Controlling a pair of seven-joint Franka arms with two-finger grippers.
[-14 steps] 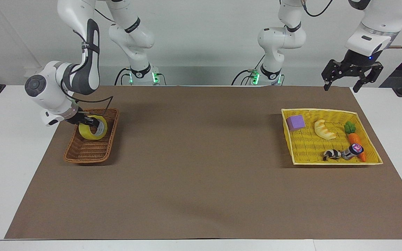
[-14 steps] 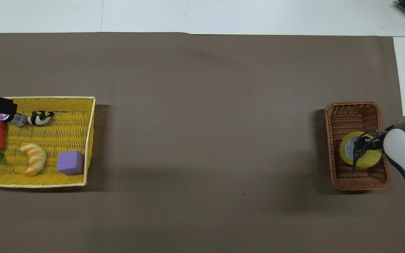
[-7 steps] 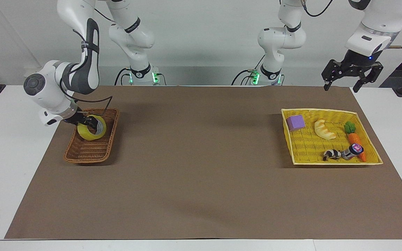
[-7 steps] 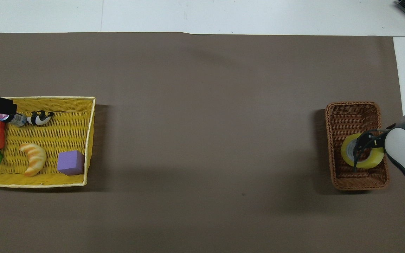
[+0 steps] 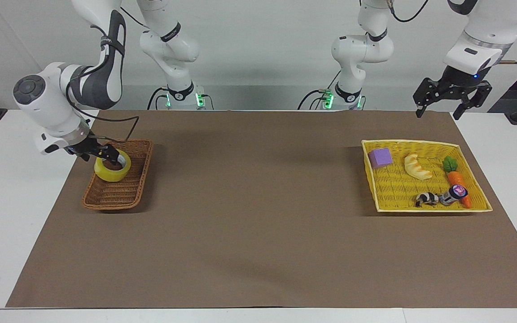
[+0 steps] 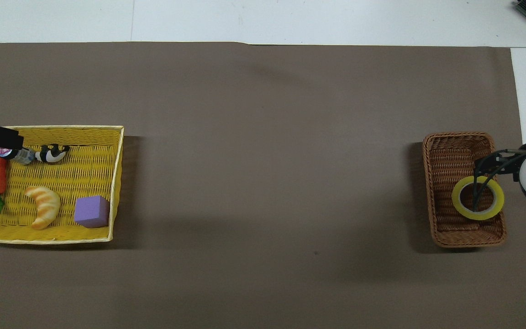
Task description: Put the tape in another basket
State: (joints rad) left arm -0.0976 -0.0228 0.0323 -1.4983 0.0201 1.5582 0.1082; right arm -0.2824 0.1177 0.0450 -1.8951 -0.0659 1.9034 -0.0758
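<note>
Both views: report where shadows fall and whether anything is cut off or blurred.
Facing view: soft shadows lie on the brown mat beside the brown wicker basket and the yellow basket, and everything is in focus. Overhead view: the yellow basket is cut by the frame edge, and the right gripper over the tape is partly out of frame.

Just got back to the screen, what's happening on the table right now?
The tape leans on the rim of the brown wicker basket at the right arm's end of the table. The right gripper is open right at the roll, apparently letting go of it. The left gripper waits, open, in the air above the yellow basket, which holds the other items.
</note>
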